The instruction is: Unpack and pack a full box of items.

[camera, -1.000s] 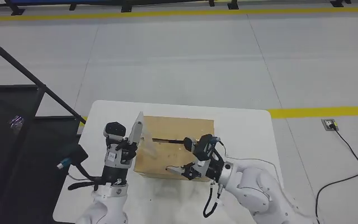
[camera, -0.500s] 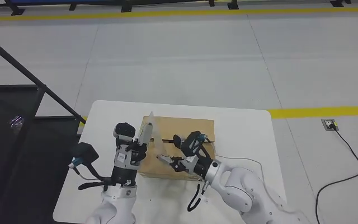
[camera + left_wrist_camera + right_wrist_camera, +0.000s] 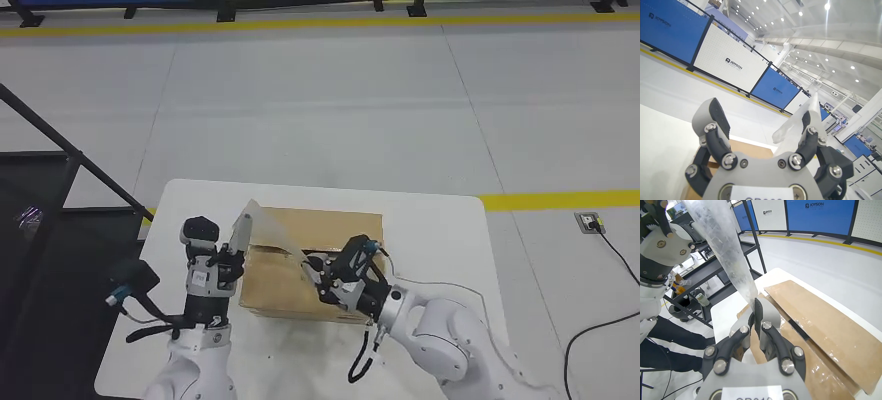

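1. The long clear plastic tape strip (image 3: 725, 247) is pinched at its lower end by the right gripper (image 3: 755, 313), whose fingers are pressed together on it just above the box top.
2. From there the strip rises at a slant to the left gripper (image 3: 762, 115). Its fingers are spread wide, and the strip's upper end clings to the pad of one finger (image 3: 806, 118) only.
3. The strip hangs in the air between the two grippers, over the far left part of the box.
4. The brown cardboard box (image 3: 340, 228) sits on the white rectangular table (image 3: 440, 230). Its top flaps lie down flat with a narrow dark gap along the seam, so what is inside cannot be seen.
5. Glossy tape still shines on the flap beside the seam.
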